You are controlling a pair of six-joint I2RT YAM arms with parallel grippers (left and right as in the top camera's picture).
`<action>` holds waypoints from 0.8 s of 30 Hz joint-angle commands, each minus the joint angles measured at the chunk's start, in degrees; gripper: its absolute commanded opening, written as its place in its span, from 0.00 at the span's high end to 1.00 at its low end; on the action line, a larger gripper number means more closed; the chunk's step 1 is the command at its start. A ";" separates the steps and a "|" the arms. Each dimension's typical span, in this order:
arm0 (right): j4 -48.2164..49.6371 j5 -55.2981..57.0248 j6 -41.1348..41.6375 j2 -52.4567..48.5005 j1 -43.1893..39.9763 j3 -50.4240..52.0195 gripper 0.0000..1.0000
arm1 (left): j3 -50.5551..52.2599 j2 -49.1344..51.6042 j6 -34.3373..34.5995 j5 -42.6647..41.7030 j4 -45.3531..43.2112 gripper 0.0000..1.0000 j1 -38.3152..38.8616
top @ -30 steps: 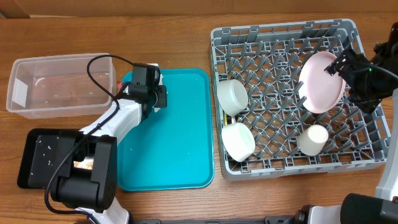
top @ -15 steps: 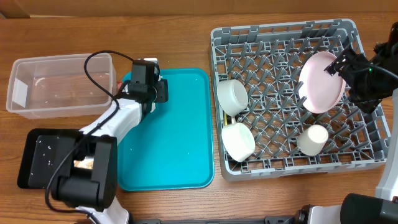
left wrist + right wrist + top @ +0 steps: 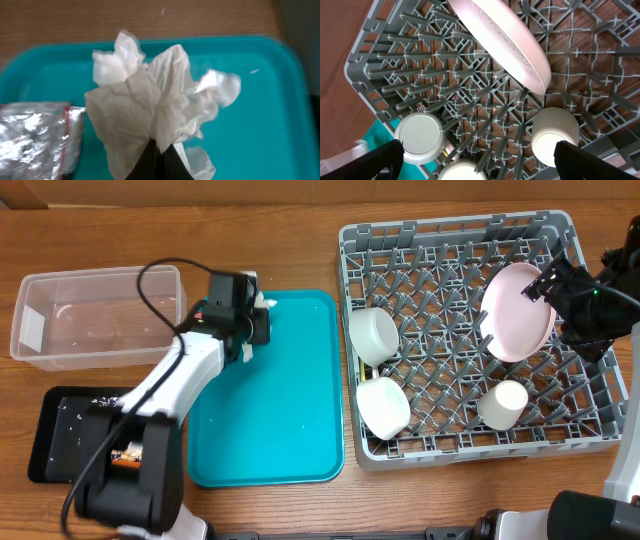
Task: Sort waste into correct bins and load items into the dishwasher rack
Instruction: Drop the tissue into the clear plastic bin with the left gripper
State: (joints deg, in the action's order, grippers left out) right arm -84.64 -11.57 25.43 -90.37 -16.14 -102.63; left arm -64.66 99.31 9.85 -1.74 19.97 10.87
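Since the dishwasher rack (image 3: pixel 450 224), right of the teal tray (image 3: pixel 290 400), is the bulkiest thing in play, its hazard comes first. The right end effector (image 3: pixel 545 285) hangs over it with jaws spread wide, just beside the pink plate (image 3: pixel 520 310), which leans tilted among the pegs. A careless sweep could tip that plate flat or knock it into the cup (image 3: pixel 502 404). The bowls (image 3: pixel 373 335), on the rack's side nearest the teal tray, look settled.

Left of the teal tray sit the clear tub (image 3: pixel 100 274) and, nearer the robot, the black tray (image 3: pixel 50 430), partly hidden by the left arm. The two lie close together, so a drop let go early or late could land in the wrong bin or on the wood between them.

The left end effector (image 3: pixel 157 150) is pressed together on a low fold of the crumpled napkin (image 3: pixel 155 100), over the teal tray's far left corner. That is a thin pinch on a loose wad, and in my judgement the paper could tear, slip free mid-carry or unfurl. Whether it hangs clear of the teal tray I cannot tell. The foil wrapper (image 3: pixel 35 135) lies on the teal tray just beside the napkin and could be dragged along or flicked off.

Of the room nothing shows; the surface (image 3: pixel 300 240) under the teal tray is flat brown wood with a visible grain
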 commanded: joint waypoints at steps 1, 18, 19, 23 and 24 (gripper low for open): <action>0.28 0.59 -0.35 0.68 -0.11 -0.13 0.00 | -5.16 -9.64 -1.01 3.74 2.93 0.96 -0.48; 0.28 0.59 -0.35 0.68 -0.11 -0.13 0.00 | -5.88 -7.39 -2.82 13.09 4.96 0.62 -15.04; 0.28 0.59 -0.35 0.68 -0.11 -0.13 0.00 | -6.05 -7.91 -2.82 11.72 5.29 0.59 -14.73; 0.28 0.59 -0.35 0.68 -0.11 -0.13 0.00 | -6.78 -11.15 -3.08 7.52 7.76 0.48 -11.41; 0.28 0.59 -0.35 0.68 -0.11 -0.13 0.00 | -6.78 -11.47 -3.69 6.86 8.81 0.48 -9.92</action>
State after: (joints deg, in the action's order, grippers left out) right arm -84.60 -11.55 25.41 -90.37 -16.14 -102.63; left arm -70.46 91.35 7.29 10.39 27.49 -2.61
